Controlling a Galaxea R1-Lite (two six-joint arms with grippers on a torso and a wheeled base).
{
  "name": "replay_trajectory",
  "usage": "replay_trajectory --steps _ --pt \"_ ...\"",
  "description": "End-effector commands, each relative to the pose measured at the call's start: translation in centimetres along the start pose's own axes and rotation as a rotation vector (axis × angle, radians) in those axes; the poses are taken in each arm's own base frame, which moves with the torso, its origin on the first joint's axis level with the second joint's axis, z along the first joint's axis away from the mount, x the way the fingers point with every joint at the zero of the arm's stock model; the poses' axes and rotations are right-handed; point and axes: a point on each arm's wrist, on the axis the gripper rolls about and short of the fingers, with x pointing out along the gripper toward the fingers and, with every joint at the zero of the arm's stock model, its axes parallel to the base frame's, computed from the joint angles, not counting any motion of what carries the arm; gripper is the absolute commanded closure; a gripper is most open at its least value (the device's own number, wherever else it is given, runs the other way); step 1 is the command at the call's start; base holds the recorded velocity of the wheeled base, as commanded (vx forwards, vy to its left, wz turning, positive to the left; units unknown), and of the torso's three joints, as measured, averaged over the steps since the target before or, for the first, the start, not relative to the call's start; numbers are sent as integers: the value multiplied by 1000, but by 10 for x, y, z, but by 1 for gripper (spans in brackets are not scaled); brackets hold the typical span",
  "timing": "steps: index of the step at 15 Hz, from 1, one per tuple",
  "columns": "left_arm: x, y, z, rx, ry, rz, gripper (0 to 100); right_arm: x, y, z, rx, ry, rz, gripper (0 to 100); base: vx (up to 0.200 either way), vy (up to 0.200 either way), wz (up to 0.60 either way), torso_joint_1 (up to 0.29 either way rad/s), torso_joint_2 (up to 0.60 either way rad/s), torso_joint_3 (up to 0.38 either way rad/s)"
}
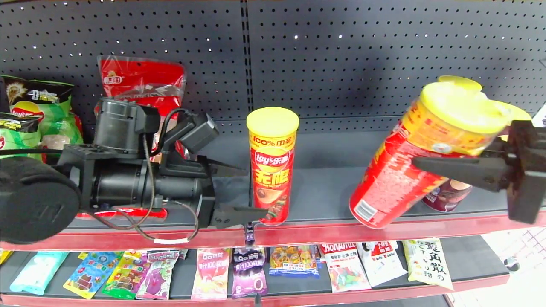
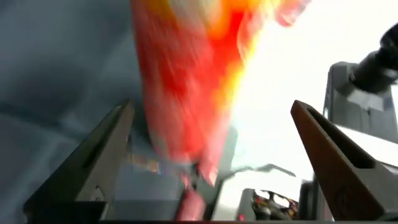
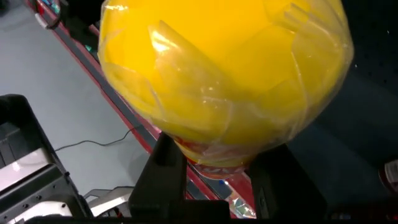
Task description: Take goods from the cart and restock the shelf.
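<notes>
A red chip can with a yellow lid [image 1: 272, 166] stands upright near the front of the upper shelf [image 1: 324, 200]. My left gripper [image 1: 255, 189] is open at its base. One finger ends just left of the can, and the other touches or nearly touches its foot at the front. In the left wrist view the can [image 2: 186, 93] rises between the spread fingers [image 2: 93, 162]. To the right, my right gripper [image 1: 452, 164] is shut on a second red can [image 1: 401, 170]. That can is tilted, with its base just above the shelf's red lip. Its yellow lid [image 3: 224, 81] sits above the fingers [image 3: 165, 171].
A dark can [image 1: 448, 194] lies on the shelf behind the tilted one. A red bag [image 1: 140, 81] and green chip bags [image 1: 38, 111] stand at the back left against the pegboard. The lower shelf [image 1: 473, 256] holds several candy packets. Bare shelf lies between the two cans.
</notes>
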Motion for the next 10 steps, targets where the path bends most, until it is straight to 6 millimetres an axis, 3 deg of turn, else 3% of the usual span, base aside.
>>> replay_trajectory --steps 1,5,10 --pt "-33 -22 -15 -14 0 33 0 56 -17 18 4 32 26 100 0 0 0 0 0 0" --pt "-62 -38 -34 -60 1 88 0 114 -42 40 -4 14 20 100 0 0 0 0 0 0" --pt "-79 -53 -46 -103 -7 115 0 161 -50 44 -9 12 32 100 0 0 0 0 0 0"
